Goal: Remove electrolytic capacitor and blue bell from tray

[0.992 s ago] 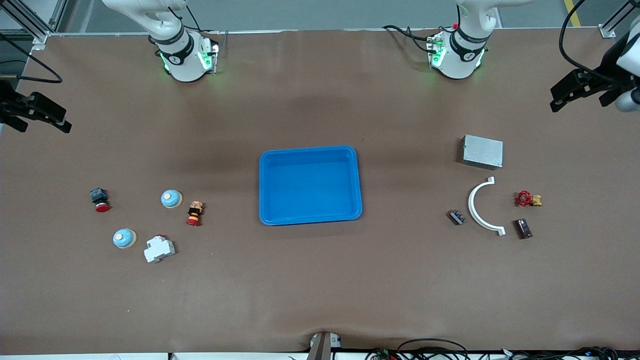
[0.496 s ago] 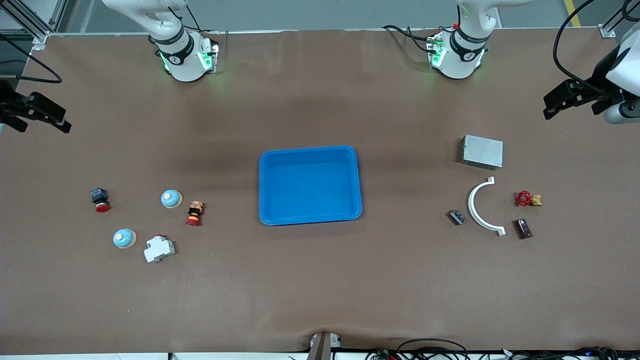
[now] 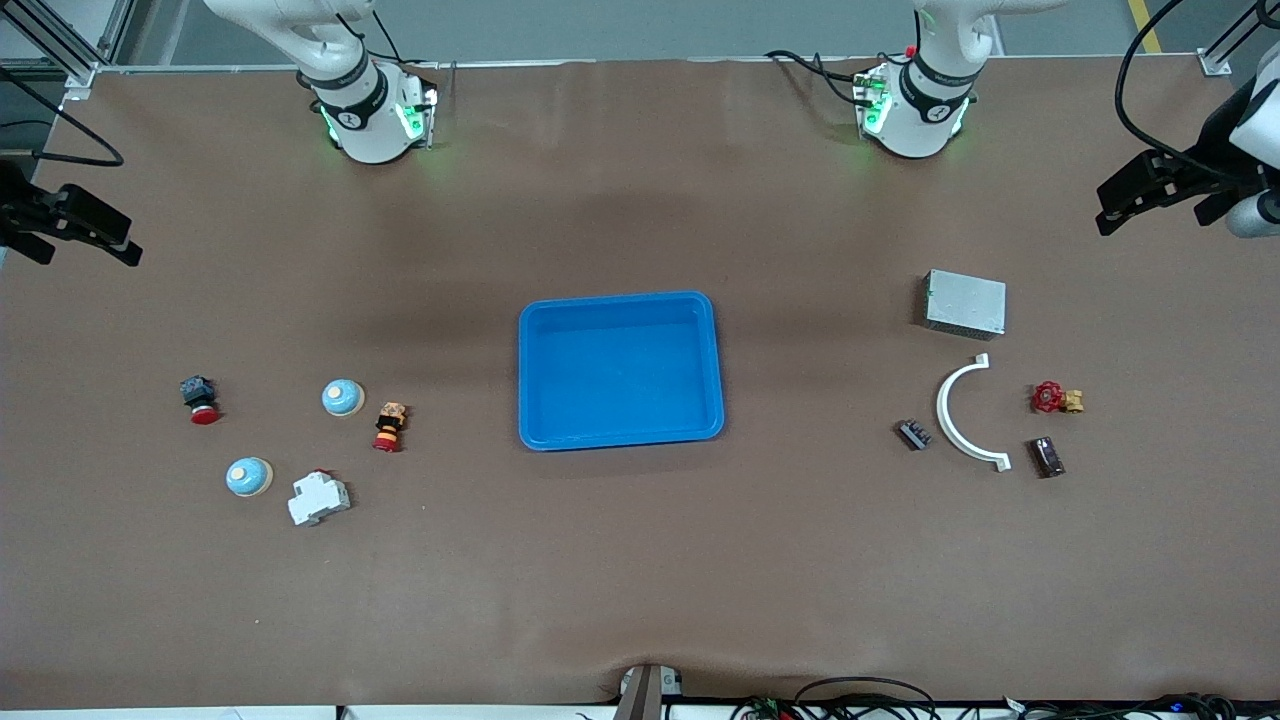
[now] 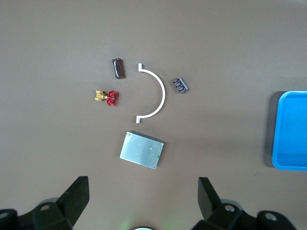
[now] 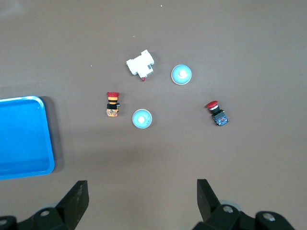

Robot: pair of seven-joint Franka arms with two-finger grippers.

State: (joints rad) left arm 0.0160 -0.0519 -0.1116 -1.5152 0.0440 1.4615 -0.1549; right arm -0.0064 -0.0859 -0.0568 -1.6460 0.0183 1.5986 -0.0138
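A dark cylindrical capacitor [image 3: 1047, 457] lies on the brown table toward the left arm's end; it also shows in the left wrist view [image 4: 118, 68]. Two light-blue dome bells [image 3: 342, 397] [image 3: 248, 477] sit toward the right arm's end, and both show in the right wrist view [image 5: 141, 119] [image 5: 181, 74]. My left gripper [image 3: 1105, 210] hangs open and empty high over the table's left-arm end [image 4: 144, 184]. My right gripper [image 3: 128, 245] hangs open and empty high over the right-arm end [image 5: 141, 187].
A blue tray [image 3: 620, 300] sits mid-table. A silver box [image 3: 965, 303], white curved piece [image 3: 950, 410], red valve [image 3: 1050, 397] and small black part [image 3: 913, 434] lie around the capacitor. A white breaker [image 3: 318, 498] and two red push buttons [image 3: 200, 398] [image 3: 388, 427] lie by the bells.
My left gripper has shifted slightly toward the table's middle and back again. The right arm and all objects have not moved.
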